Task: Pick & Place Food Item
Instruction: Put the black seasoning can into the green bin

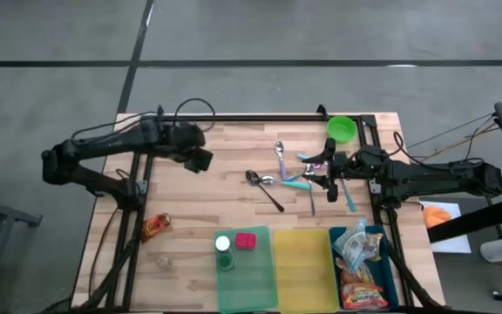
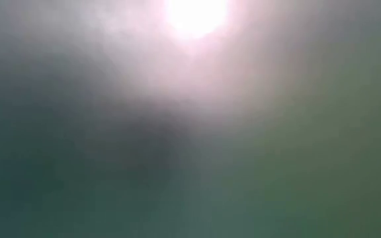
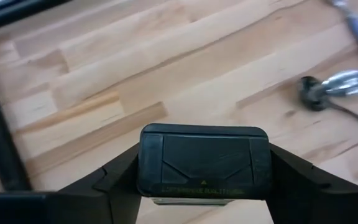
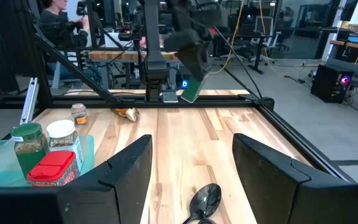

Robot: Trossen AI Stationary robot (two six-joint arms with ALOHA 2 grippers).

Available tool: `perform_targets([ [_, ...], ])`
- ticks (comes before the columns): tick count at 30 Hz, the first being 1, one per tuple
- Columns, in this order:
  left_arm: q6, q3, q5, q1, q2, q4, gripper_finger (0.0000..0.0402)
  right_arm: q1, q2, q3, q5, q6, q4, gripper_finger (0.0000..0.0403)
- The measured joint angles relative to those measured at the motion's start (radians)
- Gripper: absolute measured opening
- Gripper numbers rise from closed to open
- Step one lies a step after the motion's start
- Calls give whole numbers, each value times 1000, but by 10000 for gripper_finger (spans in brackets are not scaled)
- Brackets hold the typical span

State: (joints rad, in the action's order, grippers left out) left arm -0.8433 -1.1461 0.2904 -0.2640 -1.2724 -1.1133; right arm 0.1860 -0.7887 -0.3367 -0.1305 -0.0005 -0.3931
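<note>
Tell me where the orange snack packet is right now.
In the high view the orange snack packet lies on the table's left side about midway between front and back, left of the green tray and just behind a small clear jar.

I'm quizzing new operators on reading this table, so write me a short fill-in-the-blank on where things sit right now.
1. The green bowl sits at the table's far ____ corner.
2. The red-lidded container rests on the ____ mat.
3. The snack bags lie in the ____ bin.
4. The right hand hovers over the ____, its fingers apart and empty.

Missing words: right; green; blue; spoons
</note>
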Motion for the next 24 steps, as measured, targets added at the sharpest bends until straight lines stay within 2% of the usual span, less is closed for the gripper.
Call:
perform_targets([
  [4,-63,0,75,128,0,35,268,0,0,0,0,0,0,221],
  [12,-186,0,210,357,-1,120,256,0,0,0,0,0,0,221],
  [17,-252,5,266,481,-9,179,271,0,0,0,0,0,0,221],
  [24,-366,6,338,612,-61,236,254,0,0,0,0,0,0,221],
])
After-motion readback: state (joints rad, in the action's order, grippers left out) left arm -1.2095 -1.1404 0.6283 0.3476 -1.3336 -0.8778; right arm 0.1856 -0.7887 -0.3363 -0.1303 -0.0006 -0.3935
